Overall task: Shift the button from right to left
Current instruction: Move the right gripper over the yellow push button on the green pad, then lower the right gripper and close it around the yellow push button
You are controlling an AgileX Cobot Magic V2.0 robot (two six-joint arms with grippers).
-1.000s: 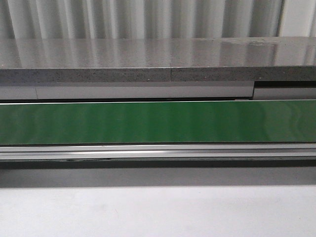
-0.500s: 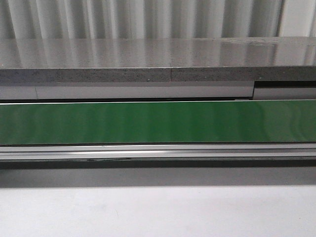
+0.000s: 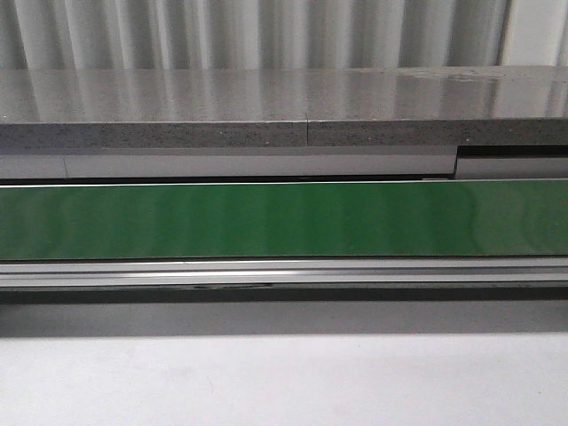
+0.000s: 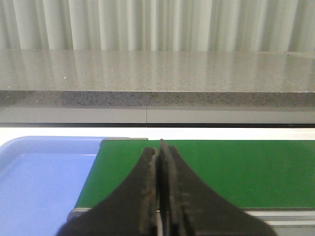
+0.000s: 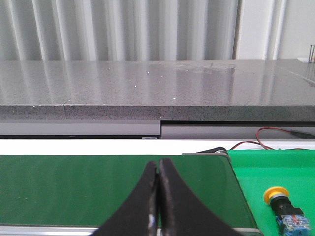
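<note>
The button (image 5: 284,206) shows only in the right wrist view. It has a yellow-orange round cap, a black collar and a blue-and-clear body, and lies on a bright green mat (image 5: 275,172) beyond the right end of the dark green conveyor belt (image 5: 98,187). My right gripper (image 5: 158,164) is shut and empty, over the belt, well apart from the button. My left gripper (image 4: 158,146) is shut and empty, over the belt's left end (image 4: 221,169). Neither gripper nor the button shows in the front view.
A blue tray (image 4: 39,177) lies beside the belt's left end. A grey speckled stone ledge (image 3: 284,120) runs behind the belt (image 3: 284,220). Red and black wires (image 5: 275,140) lie behind the green mat. A white table surface (image 3: 284,382) lies in front.
</note>
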